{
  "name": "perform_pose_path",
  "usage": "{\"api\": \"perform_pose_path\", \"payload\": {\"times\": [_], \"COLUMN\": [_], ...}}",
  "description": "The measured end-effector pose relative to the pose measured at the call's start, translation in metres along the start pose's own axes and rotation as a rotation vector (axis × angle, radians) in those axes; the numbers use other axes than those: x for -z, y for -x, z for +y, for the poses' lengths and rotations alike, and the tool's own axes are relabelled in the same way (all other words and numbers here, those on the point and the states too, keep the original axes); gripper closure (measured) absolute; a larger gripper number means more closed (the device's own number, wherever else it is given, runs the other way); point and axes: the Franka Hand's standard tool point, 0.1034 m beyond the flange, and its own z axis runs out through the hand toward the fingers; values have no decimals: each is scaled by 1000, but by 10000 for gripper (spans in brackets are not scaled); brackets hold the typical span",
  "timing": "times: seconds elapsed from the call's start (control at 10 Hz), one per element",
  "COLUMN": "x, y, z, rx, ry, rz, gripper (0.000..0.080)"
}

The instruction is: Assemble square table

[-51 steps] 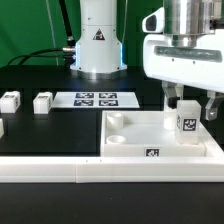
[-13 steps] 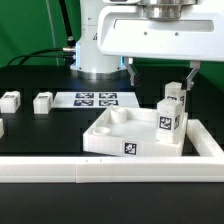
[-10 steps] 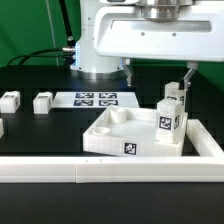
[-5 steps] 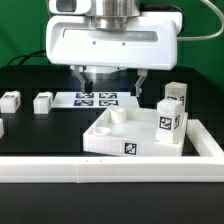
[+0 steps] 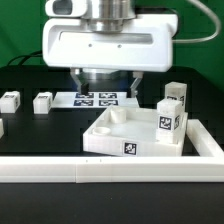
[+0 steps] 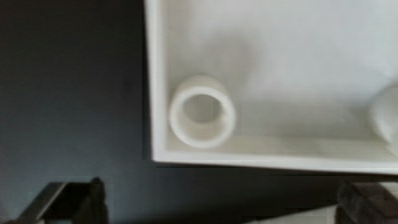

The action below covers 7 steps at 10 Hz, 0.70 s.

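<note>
The square table's white slab lies upside down on the black table, a tag on its front wall. Two white tagged legs stand upright at its corners on the exterior view's right. My gripper hangs open above the slab's far left corner, over the black mat, with nothing between its fingers. The wrist view shows that corner of the slab with an empty round socket. There my gripper shows only as two dark fingertips set wide apart.
Two loose legs lie on the exterior view's left, and a third is cut off by the frame edge. The marker board lies behind the slab. A long white border wall runs along the front and right.
The gripper has moved from above the slab's right side toward the exterior view's left and slightly higher. It stays open. The slab and both standing legs have not moved in the last second.
</note>
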Motion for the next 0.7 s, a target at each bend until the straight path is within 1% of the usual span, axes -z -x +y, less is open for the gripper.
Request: {"api": "perform_pose_path", "payload": {"times": [0.1, 0.2, 0.3, 0.6, 0.7], "x": [-8, -17, -24, -43, -46], "y": [11, 20, 27, 38, 40], "z": [8, 10, 9, 12, 12], "rx": [-6, -11, -9, 0, 3], "ry": [11, 20, 28, 47, 50], "rz": [3, 13, 9, 9, 6], "gripper": [151, 151, 151, 151, 151]}}
